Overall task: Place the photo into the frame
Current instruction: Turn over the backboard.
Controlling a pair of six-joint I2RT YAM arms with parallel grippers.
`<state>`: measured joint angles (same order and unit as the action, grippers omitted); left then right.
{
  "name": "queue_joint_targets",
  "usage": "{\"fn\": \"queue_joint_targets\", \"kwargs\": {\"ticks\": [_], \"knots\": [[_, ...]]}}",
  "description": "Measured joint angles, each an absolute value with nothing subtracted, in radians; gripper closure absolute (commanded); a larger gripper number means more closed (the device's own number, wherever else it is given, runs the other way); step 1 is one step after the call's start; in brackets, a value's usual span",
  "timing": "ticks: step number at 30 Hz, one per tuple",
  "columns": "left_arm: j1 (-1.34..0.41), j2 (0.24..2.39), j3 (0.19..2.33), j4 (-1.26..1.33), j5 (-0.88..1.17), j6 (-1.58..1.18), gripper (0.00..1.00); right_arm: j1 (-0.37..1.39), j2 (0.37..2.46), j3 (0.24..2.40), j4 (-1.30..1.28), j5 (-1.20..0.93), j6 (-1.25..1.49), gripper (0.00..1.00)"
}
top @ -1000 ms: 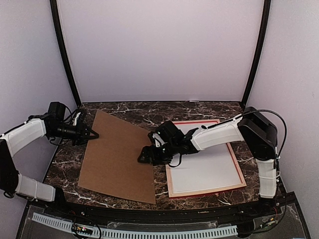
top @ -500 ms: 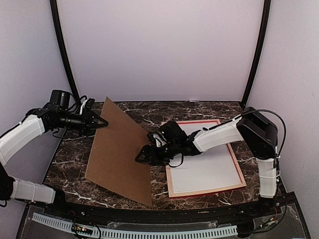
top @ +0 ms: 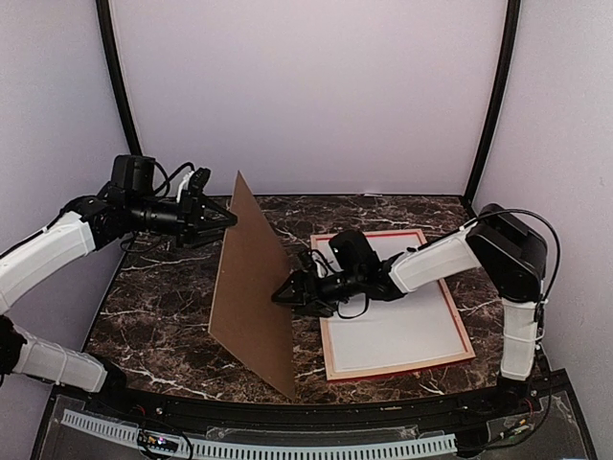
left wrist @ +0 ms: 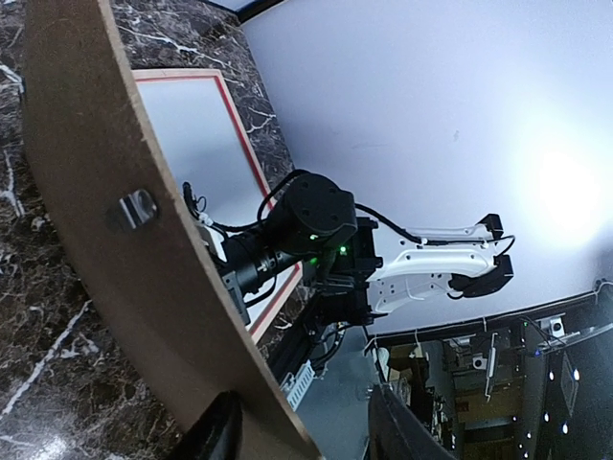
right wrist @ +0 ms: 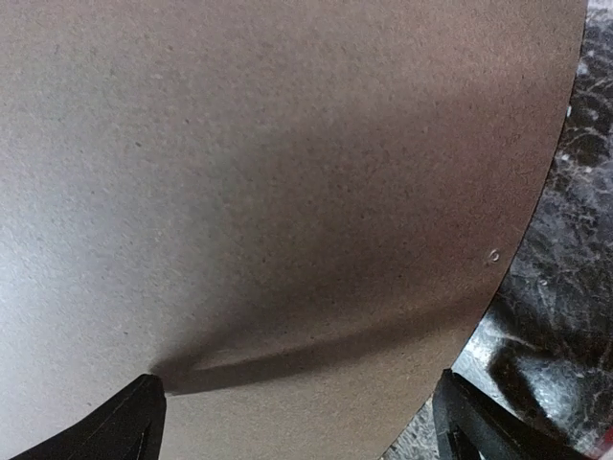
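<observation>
Beside the flat-lying frame (top: pixel 397 369), the backing board (top: pixel 251 287) stands on edge; left gripper (top: pixel 226 218) and right gripper (top: pixel 282 294) gape, so I fear it topples. I can't spot the photo.

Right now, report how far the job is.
Done: the frame lies flat with a white sheet inside; photo or mat, I cannot tell. In hand: the backing board stands on edge between left claw and right claw. Left: lay it onto the frame.
</observation>
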<state>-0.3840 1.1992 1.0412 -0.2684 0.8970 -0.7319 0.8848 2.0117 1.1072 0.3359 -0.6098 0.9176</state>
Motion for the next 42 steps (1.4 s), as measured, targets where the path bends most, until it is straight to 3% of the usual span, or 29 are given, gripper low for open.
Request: {"fn": "queue_joint_targets", "kwargs": {"ticks": [20,31,35,42], "knots": [[-0.667,1.478,1.325,-0.205,0.817,-0.739,0.45,0.695,1.586,1.092,-0.003,-0.542,0.79,0.01],[-0.699,1.554,1.381,-0.199,0.778,-0.724,0.45,0.692,1.402,1.134,-0.054,-0.531,0.824,0.1],[-0.699,1.562,1.381,-0.198,0.76,-0.719,0.45,0.691,1.404,1.122,-0.062,-0.529,0.834,0.16],[-0.7,1.562,1.38,-0.198,0.73,-0.714,0.45,0.691,1.442,1.105,-0.113,-0.505,0.836,0.42]]}}
